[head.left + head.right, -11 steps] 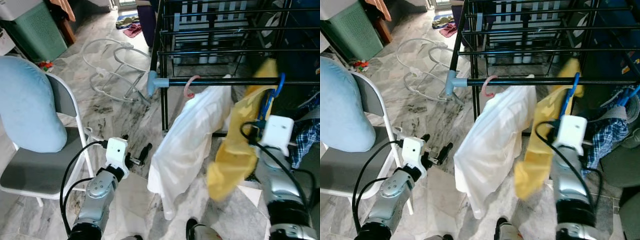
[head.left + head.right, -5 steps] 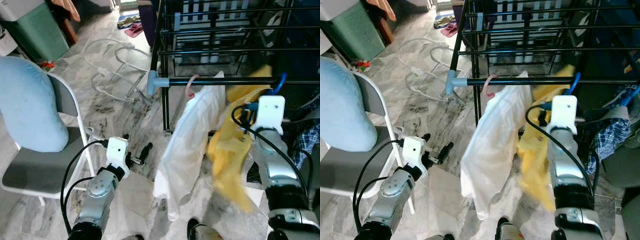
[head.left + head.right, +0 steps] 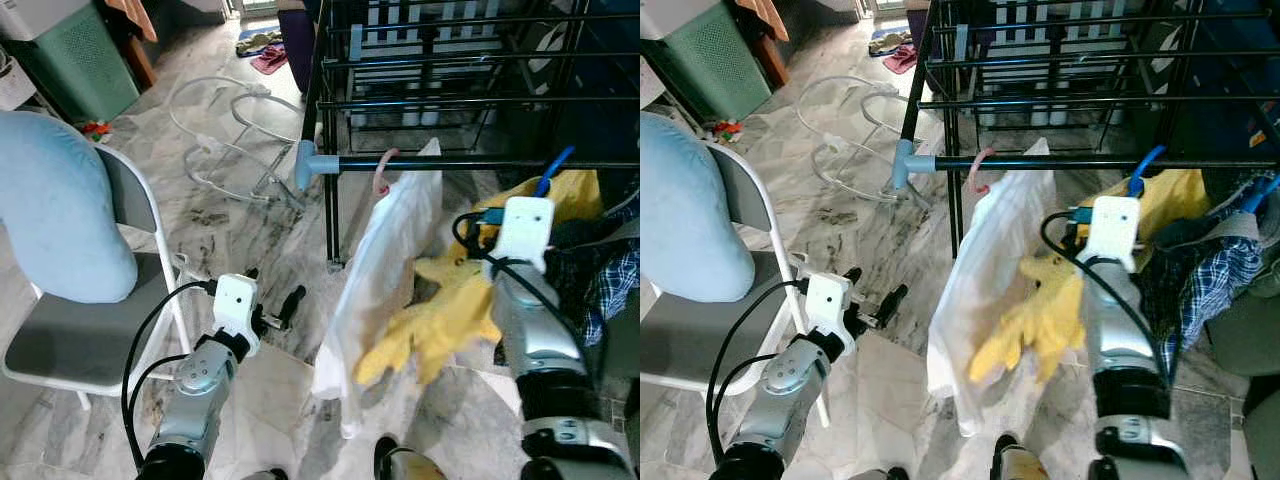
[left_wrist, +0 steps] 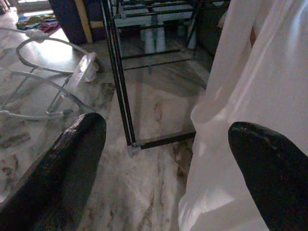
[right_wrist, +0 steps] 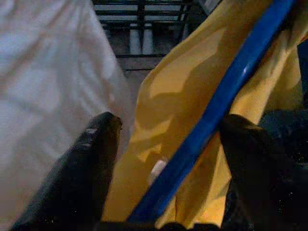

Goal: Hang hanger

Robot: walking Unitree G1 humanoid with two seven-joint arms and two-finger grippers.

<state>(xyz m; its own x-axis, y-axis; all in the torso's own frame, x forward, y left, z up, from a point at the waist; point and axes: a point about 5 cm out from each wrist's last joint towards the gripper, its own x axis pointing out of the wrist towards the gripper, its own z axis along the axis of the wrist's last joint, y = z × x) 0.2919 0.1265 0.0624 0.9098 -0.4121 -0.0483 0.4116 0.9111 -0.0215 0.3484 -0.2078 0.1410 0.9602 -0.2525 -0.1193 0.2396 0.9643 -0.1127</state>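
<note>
A white folding chair (image 3: 110, 350) with a blue cushion (image 3: 55, 215) stands far left. The left gripper (image 3: 272, 310) hovers low with fingers spread, empty. A white garment (image 3: 385, 270) hangs by a pink hook (image 3: 381, 172) on the black rail (image 3: 440, 163). The right gripper (image 5: 166, 168) has its fingers on either side of the blue hanger (image 3: 548, 172), which carries a yellow garment (image 3: 450, 315) just below the rail

bright daylit head views, glare on marble floor (image 3: 240, 200); motion-blurred yellow cloth (image 3: 440, 320). dim, soft wrist views, black fingers (image 4: 72, 163) out of focus.
</note>
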